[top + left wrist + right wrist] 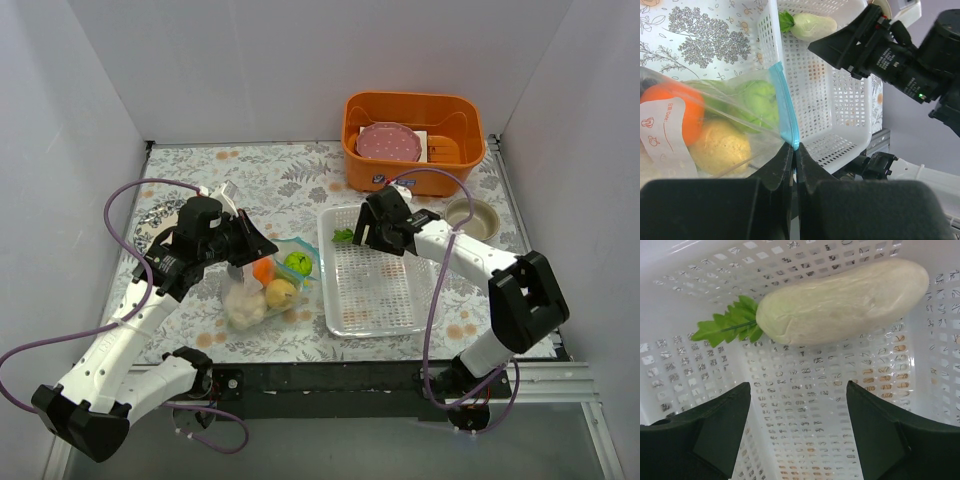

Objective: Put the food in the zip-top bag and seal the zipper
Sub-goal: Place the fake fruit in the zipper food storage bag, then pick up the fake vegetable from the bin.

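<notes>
From above, the left tool [246, 243] holds the zip-top bag [262, 300] on the desk [200, 170], fruit [282, 291] inside. Its wrist view shows it pinching the zipper [785, 107]. The right tool [797, 410], spread, faces the radish [840, 300] just ahead in the tray [790, 385]. It is probably light and slick, best gripped midbody.

Bag [262, 285] left of tray [375, 290], radish [840, 302] in tray's far corner

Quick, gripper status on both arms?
Left gripper: closed, pinching the zip-top bag at the end of its zipper.
Right gripper: open, empty, hovering at the white radish in the tray.
</notes>
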Robot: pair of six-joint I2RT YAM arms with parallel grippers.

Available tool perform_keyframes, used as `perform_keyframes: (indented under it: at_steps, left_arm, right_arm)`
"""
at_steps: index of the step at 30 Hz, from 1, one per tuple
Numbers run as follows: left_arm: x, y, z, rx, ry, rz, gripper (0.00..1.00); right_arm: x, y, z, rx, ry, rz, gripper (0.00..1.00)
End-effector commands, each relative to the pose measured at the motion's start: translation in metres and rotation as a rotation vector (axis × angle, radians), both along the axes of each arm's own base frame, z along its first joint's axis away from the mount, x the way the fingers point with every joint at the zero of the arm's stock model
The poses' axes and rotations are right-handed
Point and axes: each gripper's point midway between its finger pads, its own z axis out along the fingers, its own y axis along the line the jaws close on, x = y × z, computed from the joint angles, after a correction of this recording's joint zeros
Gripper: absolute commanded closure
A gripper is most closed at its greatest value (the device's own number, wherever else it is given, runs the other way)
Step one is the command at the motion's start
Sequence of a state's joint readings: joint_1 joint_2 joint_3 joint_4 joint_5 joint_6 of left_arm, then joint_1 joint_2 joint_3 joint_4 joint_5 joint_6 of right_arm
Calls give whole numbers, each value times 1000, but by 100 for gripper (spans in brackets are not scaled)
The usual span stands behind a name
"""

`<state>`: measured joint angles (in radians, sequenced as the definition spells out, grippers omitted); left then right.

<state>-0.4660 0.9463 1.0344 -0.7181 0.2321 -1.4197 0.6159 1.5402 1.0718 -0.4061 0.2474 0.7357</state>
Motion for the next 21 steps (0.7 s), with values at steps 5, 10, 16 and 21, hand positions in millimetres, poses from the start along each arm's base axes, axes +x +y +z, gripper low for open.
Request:
perform_keyframes:
  at_steps: [5, 10, 16, 21]
  left_arm:
    - [-2, 1, 16, -22, -58, -8, 100]
    - [0, 1, 17, -20, -66, -8, 100]
    - [-1, 1, 14, -16, -58, -13, 100]
    - [-1, 0, 14, -22, -58, -17, 100]
  right_arm:
    - [39, -5, 9, 28, -64, -181, 15]
    - [46, -2, 3, 78, -47, -243, 15]
    - [45, -14, -16, 53, -12, -355, 14]
    - [44, -16, -33, 56, 18, -417, 15]
